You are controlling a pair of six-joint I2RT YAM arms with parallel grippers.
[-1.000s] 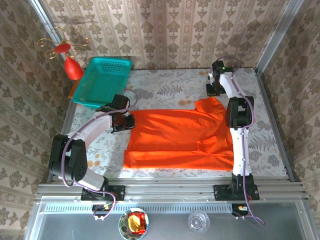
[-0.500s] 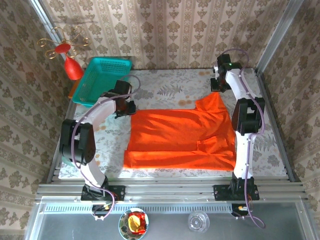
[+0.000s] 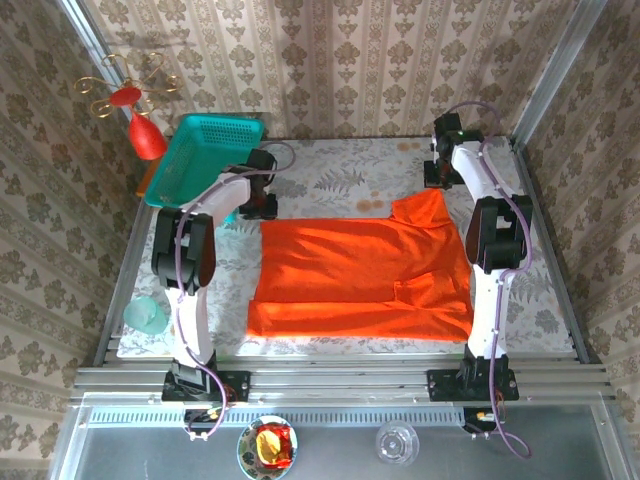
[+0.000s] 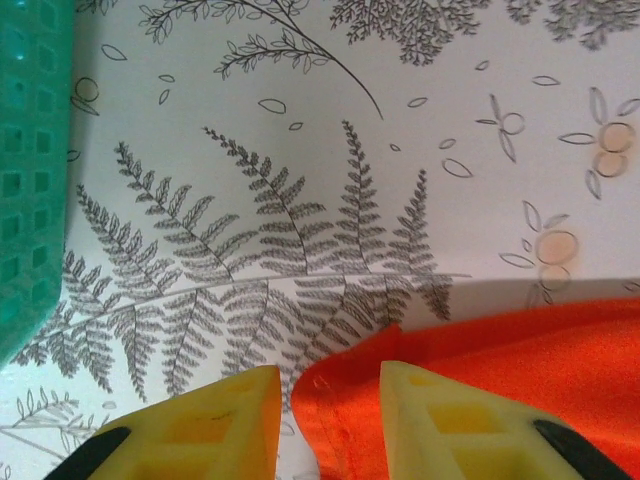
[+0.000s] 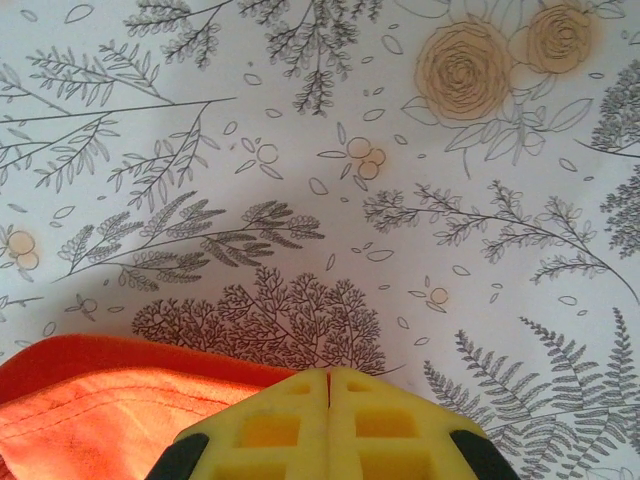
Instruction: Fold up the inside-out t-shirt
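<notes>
Here, the left jaws are seen parted a little, a corner of the inside-out t-shirt [image 4: 480, 380] lying in the gap and, as far as can be judged, not clamped; the right jaws are pressed shut on a corner of the garment, holding it. The shirt is spread flat across the middle of the table [image 3: 330, 170], near the teal basket [image 3: 205, 160]. Whether a first fold is laid cannot be told; a compact fold is judged yet to be made
</notes>
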